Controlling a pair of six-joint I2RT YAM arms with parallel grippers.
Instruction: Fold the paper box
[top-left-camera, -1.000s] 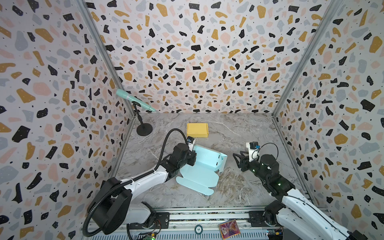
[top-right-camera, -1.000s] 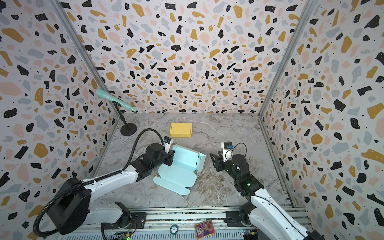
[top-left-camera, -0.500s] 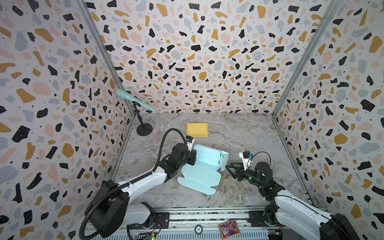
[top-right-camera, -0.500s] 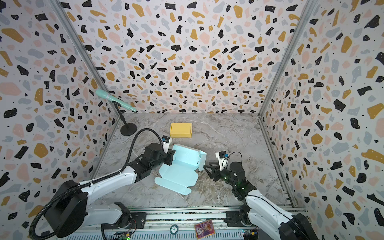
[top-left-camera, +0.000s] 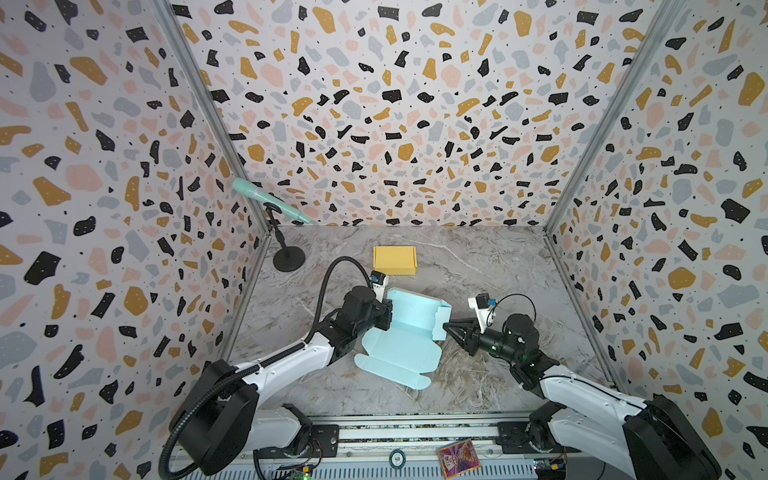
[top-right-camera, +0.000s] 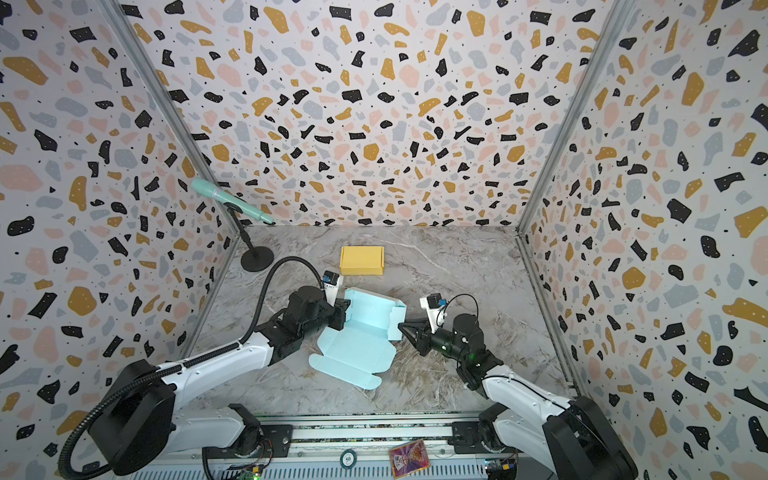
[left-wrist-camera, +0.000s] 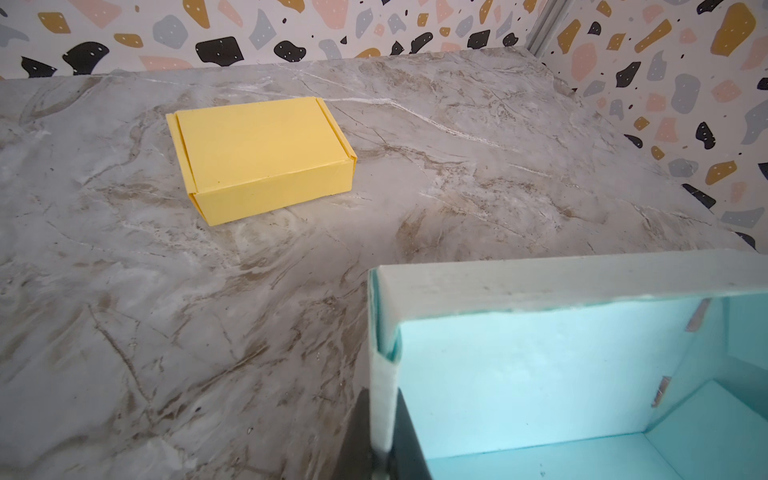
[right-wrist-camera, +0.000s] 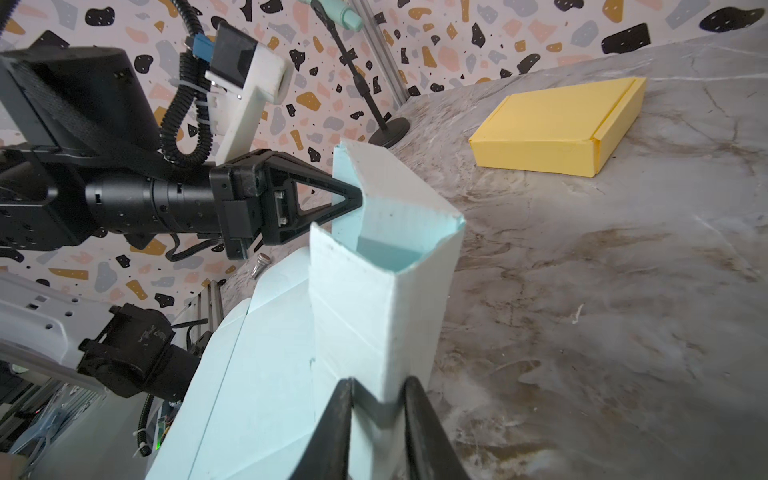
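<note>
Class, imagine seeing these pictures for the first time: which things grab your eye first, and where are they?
The loud terrazzo walls enclose a marble table. At its middle a half-folded pale blue box is pinched on one wall by the left gripper, while the jaws of the right gripper straddle the opposite wall. Behind it sits a closed yellow box.

Possibly "50" on a small round badge (top-left-camera: 397, 458) (top-right-camera: 348, 459) on the front rail (top-left-camera: 365, 433), in both top views.
</note>
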